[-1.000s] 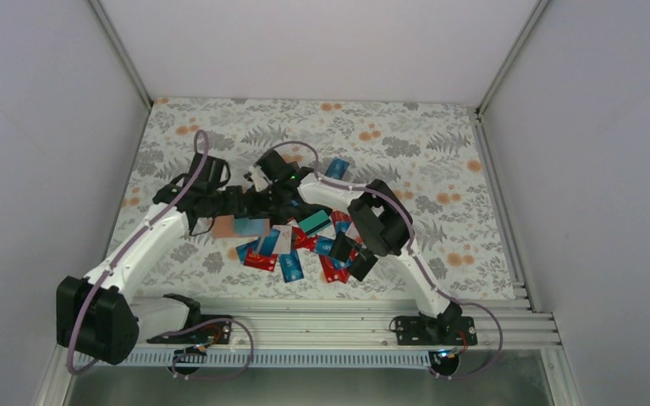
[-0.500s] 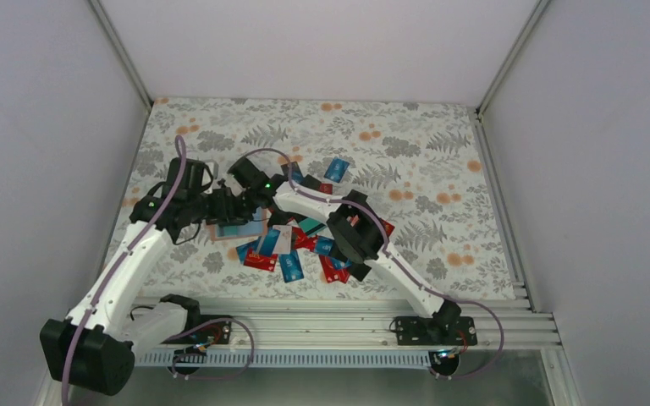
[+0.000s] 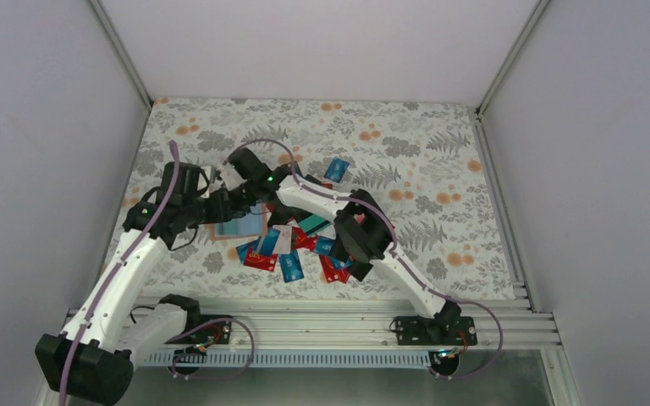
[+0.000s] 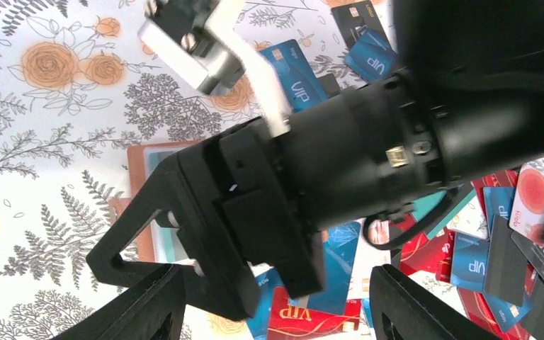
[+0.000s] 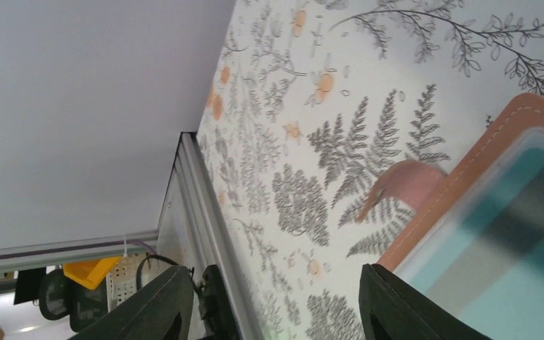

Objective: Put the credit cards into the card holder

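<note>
Both grippers hover partly open over the left part of the table, almost nose to nose. In its own wrist view the right gripper (image 5: pixel 273 276) has its two fingers spread with nothing between them. The left gripper (image 4: pixel 276 276) is likewise released, its fingers apart at the bottom of its view, with the black body of the right gripper filling the space just beyond them.

The card holder (image 5: pixel 457 184) lies flat on the cloth right under the two grippers, a tan wallet with a stitched rim and a clear window. A teal card (image 5: pixel 510 234) with a dark stripe shows through that window. A small pinkish tab (image 5: pixel 411 180) sticks out at the holder's outer edge.

Just to the right of the holder, the credit cards (image 3: pixel 292 249) lie in a loose overlapping heap of blue, red, black and teal, several printed "VIP". The heap reaches up to the holder's right end. One blue VIP card (image 4: pixel 294 67) lies apart from the heap on the far side, and another blue card (image 3: pixel 336 167) lies alone farther back.

All of this lies on a floral tablecloth (image 3: pixel 406 144) with grey ferns and orange blossoms, enclosed by plain white walls (image 3: pixel 322 42).
</note>
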Controlling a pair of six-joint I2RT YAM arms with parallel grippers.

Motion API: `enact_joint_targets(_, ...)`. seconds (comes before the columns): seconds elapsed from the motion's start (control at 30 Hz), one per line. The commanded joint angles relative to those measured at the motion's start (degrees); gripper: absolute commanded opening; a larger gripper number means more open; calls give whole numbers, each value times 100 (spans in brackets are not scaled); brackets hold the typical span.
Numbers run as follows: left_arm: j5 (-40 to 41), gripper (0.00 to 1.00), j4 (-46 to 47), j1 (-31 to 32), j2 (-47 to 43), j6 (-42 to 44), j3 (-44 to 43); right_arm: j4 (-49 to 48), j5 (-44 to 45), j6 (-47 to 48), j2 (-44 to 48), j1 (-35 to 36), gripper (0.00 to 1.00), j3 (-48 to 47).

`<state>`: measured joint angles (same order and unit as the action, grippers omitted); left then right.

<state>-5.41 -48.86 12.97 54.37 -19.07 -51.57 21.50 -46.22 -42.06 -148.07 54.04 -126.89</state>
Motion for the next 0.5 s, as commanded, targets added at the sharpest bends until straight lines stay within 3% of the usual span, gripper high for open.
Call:
enact_joint_targets(0.0,-223,65,-93,-16,29,-97,-173,70,-54,509,849,-149,61,389)
enact_joint_targets(0.2,-1037,63,144,19,49,24,-40,42,297,998,1786,-418,61,1539)
enact_joint_targets(0.47,-1564,60,1022,709,538,-238,397,-747,1027,1201,3966,-1104,63,4933)
